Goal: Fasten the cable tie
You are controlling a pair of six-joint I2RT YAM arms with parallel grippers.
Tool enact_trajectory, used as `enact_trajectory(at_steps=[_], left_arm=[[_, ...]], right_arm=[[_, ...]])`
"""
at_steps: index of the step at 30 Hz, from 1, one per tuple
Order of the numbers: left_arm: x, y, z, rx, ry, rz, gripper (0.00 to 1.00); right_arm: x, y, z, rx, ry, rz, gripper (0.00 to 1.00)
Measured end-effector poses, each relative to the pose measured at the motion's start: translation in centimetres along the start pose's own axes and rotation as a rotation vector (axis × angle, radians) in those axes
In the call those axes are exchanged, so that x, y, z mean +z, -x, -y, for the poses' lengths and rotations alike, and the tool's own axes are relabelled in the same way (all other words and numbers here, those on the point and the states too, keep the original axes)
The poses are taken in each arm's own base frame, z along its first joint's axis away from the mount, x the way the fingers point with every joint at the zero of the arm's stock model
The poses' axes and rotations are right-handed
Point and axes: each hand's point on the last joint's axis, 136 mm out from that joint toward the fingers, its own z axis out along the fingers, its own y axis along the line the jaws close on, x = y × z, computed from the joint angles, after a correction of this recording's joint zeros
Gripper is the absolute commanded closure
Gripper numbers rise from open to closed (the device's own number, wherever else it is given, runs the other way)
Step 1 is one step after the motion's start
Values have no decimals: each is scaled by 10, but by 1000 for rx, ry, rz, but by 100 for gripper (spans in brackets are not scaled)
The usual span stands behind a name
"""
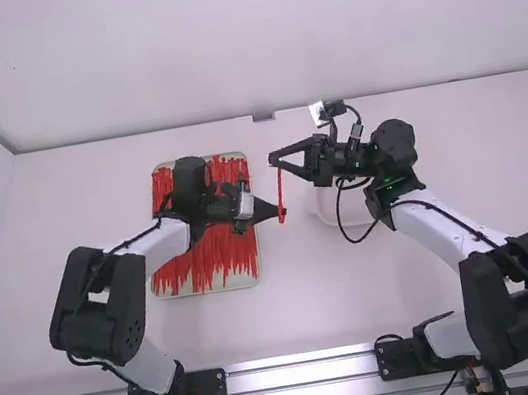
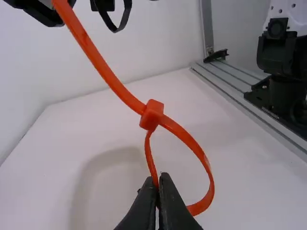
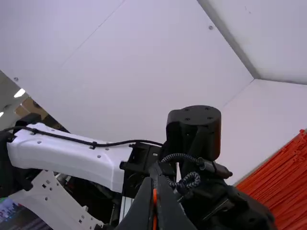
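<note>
On the left of the white table (image 1: 60, 191), a tray (image 1: 260, 275) heaped with spare red ties (image 1: 204, 263), lying flat. Just right of it, left gripper (image 2: 157, 181) pinched tight on the lower bend of the cable tie (image 2: 102, 64), held in the air above the table between the two arms. Already threaded: tail passed through the head (image 2: 152, 114), a loose loop (image 2: 199, 157) hanging below it. Further right and higher, right gripper (image 3: 154, 188) closed on the free tail, a sliver of orange between its fingers. Judged well past halfway; still to do, pulling the tail on through the head so that the loop draws small. Nothing bundled inside the loop. No brand, label or writing legible anywhere.
</note>
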Motion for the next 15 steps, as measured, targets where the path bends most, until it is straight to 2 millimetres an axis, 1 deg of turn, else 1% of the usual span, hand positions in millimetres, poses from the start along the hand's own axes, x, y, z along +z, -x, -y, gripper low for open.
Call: enact_trajectory(at_steps=[4, 7, 15], left_arm=[[0, -1, 5, 2, -8, 9, 98], [0, 3, 10, 43, -26, 37, 98], [1, 3, 9, 26, -24, 36, 98]], right_arm=[[0, -1, 0, 3, 0, -3, 100], [0, -1, 0, 4, 1, -3, 100], [0, 0, -1, 5, 5, 0, 100]])
